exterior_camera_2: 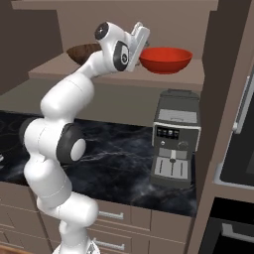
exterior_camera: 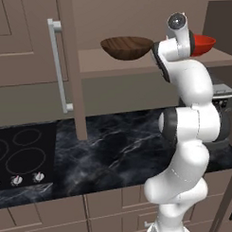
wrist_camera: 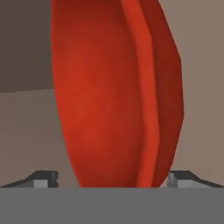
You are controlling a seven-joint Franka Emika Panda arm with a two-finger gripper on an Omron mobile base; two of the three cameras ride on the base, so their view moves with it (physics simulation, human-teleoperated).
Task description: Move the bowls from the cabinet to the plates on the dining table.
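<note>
On the shelf of the open cabinet (exterior_camera_2: 163, 75) stand two bowls. The red bowl (exterior_camera_2: 166, 58) is on the right and the wood-grain bowl (exterior_camera: 128, 47) on the left. My gripper (exterior_camera_2: 141, 48) reaches in at the red bowl's left rim. In the hand view the red bowl (wrist_camera: 113, 100) stands edge-on between the two fingertips (wrist_camera: 43, 179), with a small gap on each side; the gripper (wrist_camera: 113, 179) is open. The arm hides part of the red bowl (exterior_camera: 204, 43) in the left base view. The plates and the dining table are out of view.
A cabinet door (exterior_camera: 25, 45) with a long silver handle (exterior_camera: 59, 67) stands to the left. Below the shelf runs a dark marble counter (exterior_camera: 114, 146) with a black cooktop (exterior_camera: 24, 156) and a coffee machine (exterior_camera_2: 176, 141). Tall oven units (exterior_camera_2: 238, 149) stand at the right.
</note>
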